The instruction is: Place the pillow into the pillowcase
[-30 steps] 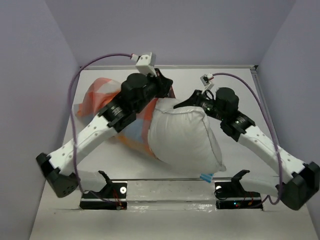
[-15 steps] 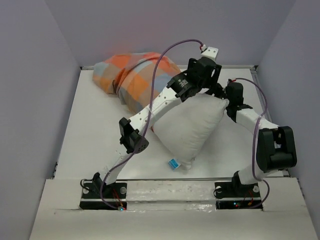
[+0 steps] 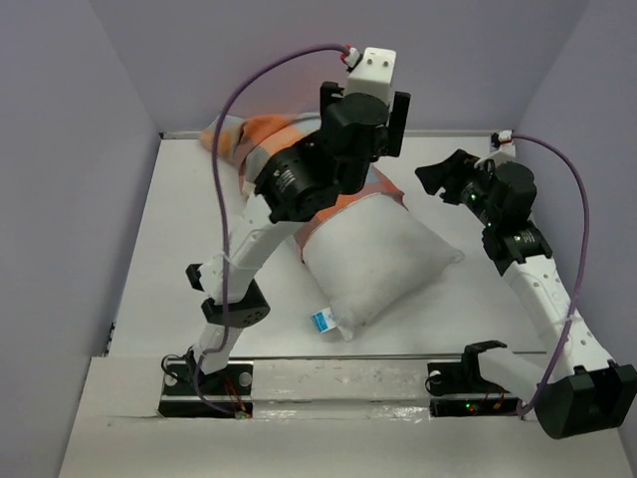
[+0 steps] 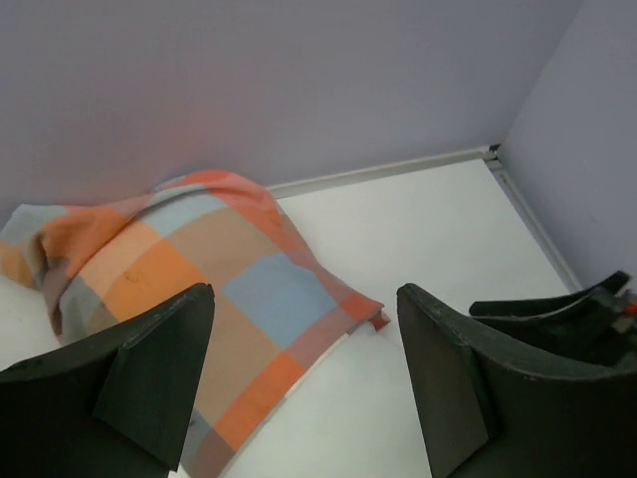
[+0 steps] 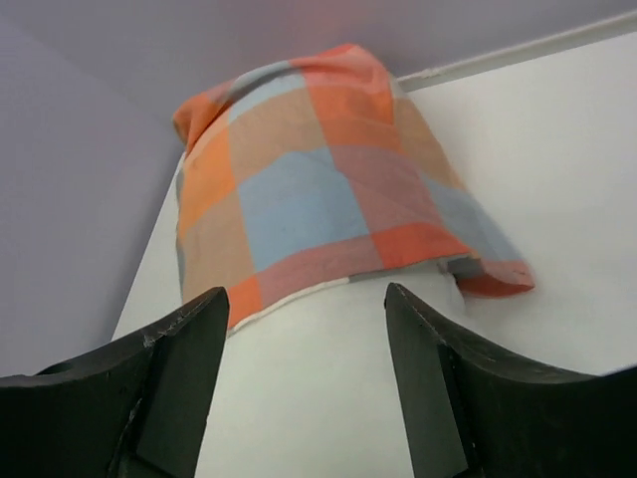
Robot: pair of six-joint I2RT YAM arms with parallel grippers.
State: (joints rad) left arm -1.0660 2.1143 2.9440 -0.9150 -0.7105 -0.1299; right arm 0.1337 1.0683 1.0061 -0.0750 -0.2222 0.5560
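Pillow update: the big puffy plain white rectangular pillow lay out in front of both arms, its far end tucked inside the soft orange, blue, grey and peach checked fabric pillowcase. Left gripper and right gripper hung above, jaws spread wide, gripping nothing.

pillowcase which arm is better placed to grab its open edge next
Probably left: the left gripper, open, hangs over the pillowcase edge on the pillow; the right gripper sits off to the side.
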